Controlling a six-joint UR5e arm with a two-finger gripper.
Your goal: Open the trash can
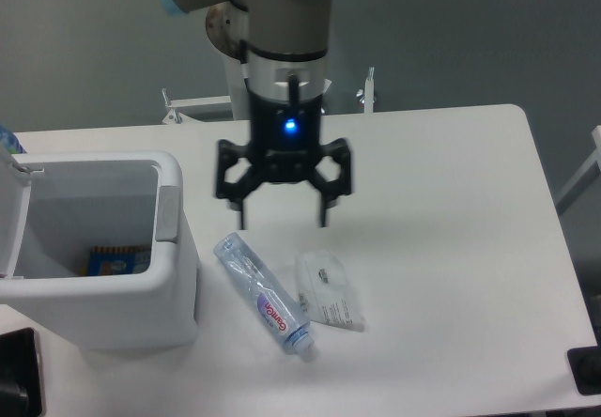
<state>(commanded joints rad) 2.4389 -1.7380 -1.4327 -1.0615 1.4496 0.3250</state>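
The white trash can (174, 285) stands at the left of the table with its top open, so I see inside; a blue and orange item (117, 261) lies at its bottom. Its lid (11, 215) is swung up at the far left edge. A grey push tab (166, 214) sits on its right rim. My gripper (283, 218) hangs over the table right of the can, fingers spread wide and empty, well above a clear plastic bottle (262, 294) lying on the table.
A small clear plastic bag (330, 290) lies right of the bottle. A dark object (21, 384) sits at the table's front left corner and another (586, 370) at the front right edge. A white frame (282, 102) stands behind the table.
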